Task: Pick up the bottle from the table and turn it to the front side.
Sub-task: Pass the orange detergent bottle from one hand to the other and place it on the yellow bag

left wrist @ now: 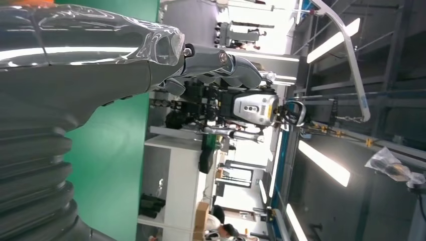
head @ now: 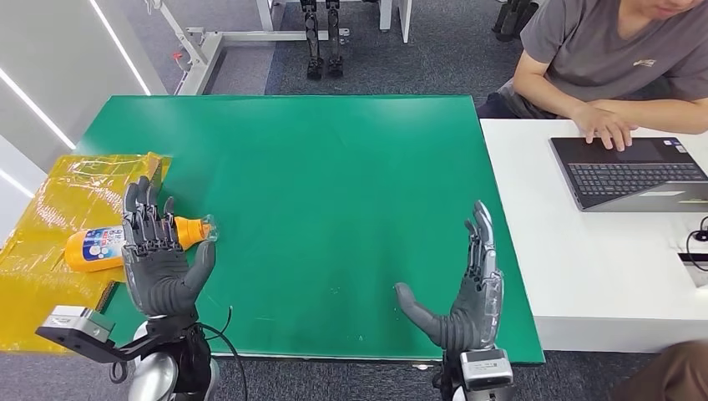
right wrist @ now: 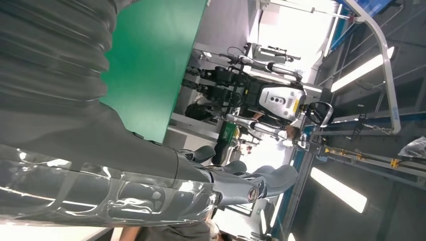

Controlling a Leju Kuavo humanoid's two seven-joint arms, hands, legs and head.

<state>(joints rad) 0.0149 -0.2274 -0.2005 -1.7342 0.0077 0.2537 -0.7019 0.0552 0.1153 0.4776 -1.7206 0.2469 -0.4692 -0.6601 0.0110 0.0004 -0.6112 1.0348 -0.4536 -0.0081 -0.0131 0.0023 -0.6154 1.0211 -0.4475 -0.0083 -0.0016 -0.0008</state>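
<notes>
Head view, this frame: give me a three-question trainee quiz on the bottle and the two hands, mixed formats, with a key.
1. True or false: the orange bottle stands upright in the middle of the green table.
2. Multiple choice: which hand is over the bottle? A) the left hand B) the right hand C) the person's hand
3. Fill in: the bottle's body rests on the ____ plastic sheet at the table's left edge.

Key:
1. False; it lies on its side at the left edge, its cap end over the green.
2. A; its fingers cover the bottle's middle, though a closed grip cannot be confirmed.
3. Yellow.
</notes>
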